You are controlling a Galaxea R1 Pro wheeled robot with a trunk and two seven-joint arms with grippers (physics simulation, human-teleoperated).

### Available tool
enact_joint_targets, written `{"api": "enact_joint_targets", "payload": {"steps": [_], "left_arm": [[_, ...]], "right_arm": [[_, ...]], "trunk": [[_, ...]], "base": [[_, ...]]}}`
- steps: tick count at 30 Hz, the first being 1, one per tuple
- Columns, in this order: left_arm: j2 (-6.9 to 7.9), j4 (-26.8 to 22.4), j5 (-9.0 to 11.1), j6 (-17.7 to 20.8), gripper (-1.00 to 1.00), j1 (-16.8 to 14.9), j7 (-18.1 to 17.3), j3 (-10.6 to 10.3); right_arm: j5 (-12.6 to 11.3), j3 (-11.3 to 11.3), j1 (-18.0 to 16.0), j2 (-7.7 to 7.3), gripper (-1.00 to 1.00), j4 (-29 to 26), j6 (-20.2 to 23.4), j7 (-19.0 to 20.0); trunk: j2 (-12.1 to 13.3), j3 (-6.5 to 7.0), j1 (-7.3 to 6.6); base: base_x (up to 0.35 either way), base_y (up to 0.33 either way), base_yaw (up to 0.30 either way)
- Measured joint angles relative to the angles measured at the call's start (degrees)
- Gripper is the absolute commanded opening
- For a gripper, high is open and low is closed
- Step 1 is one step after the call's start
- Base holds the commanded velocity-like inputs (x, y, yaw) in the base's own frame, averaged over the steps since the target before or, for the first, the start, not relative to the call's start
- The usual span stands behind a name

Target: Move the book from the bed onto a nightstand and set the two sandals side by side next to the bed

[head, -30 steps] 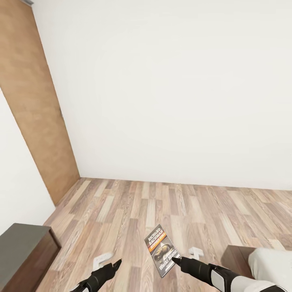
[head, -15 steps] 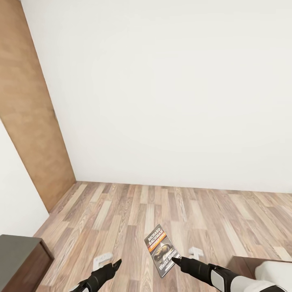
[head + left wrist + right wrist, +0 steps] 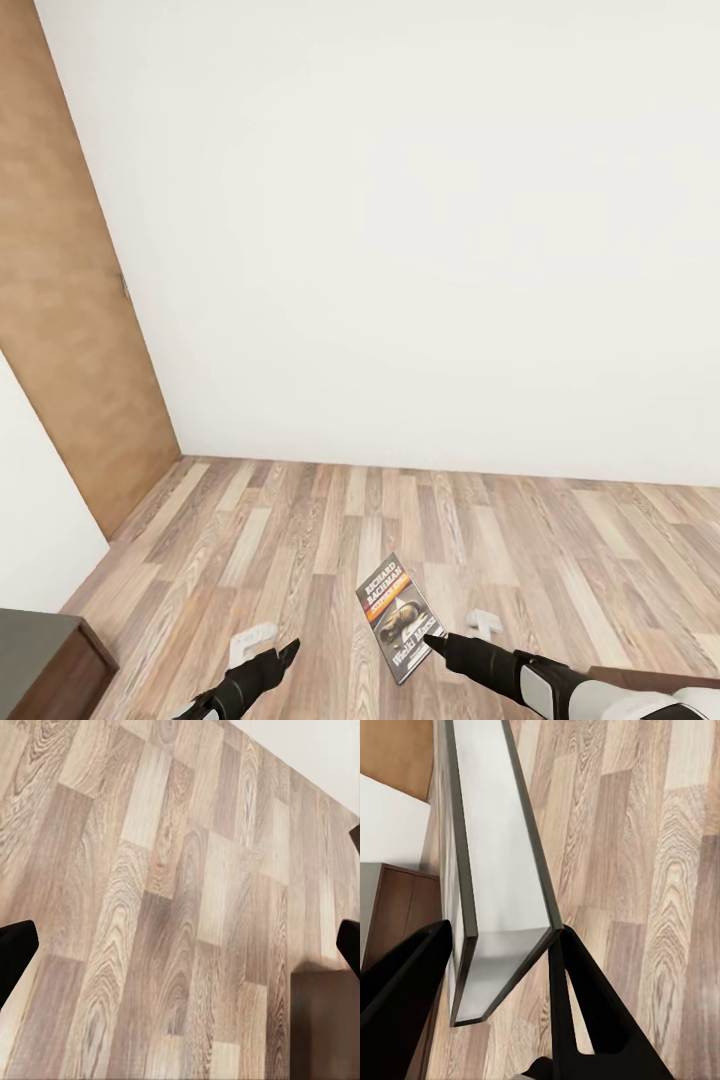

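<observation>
Camera has moved forward since 1 s ago; bed gone from view.
R pincer [image 3: 432, 637] grips book [image 3: 398, 617] over floor [image 3: 300, 530]; L pincer [image 3: 290, 649] wide.

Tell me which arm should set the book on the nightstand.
The right. Its end effector already grips the book, its fingers on either side of it. The left end effector is open and empty, though the nightstand lies on its side.

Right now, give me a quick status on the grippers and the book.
Right gripper shut on the book, held over the wood floor. Left gripper open, empty. Nightstand corner low at left. Nothing in the way.
</observation>
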Motion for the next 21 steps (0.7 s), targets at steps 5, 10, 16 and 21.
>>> {"api": "enact_joint_targets", "payload": {"steps": [5,10,16,21], "left_arm": [[0.00,0.0,0.0,0.0,1.00,0.0,0.0,0.0],[0.00,0.0,0.0,0.0,1.00,0.0,0.0,0.0],[-0.01,0.0,0.0,0.0,1.00,0.0,0.0,0.0],[0.00,0.0,0.0,0.0,1.00,0.0,0.0,0.0]], "right_arm": [[0.0,0.0,0.0,-0.02,-1.00,0.0,0.0,0.0],[0.0,0.0,0.0,-0.03,-1.00,0.0,0.0,0.0],[0.0,0.0,0.0,-0.04,-1.00,0.0,0.0,0.0],[0.0,0.0,0.0,-0.01,-1.00,0.0,0.0,0.0]], "trunk": [[0.0,0.00,0.00],[0.0,-0.01,0.00],[0.0,-0.12,0.00],[0.0,-0.23,0.00]], "base": [[0.241,0.000,0.000],[0.241,0.000,-0.064],[0.241,0.000,-0.177],[0.241,0.000,-0.057]]}}
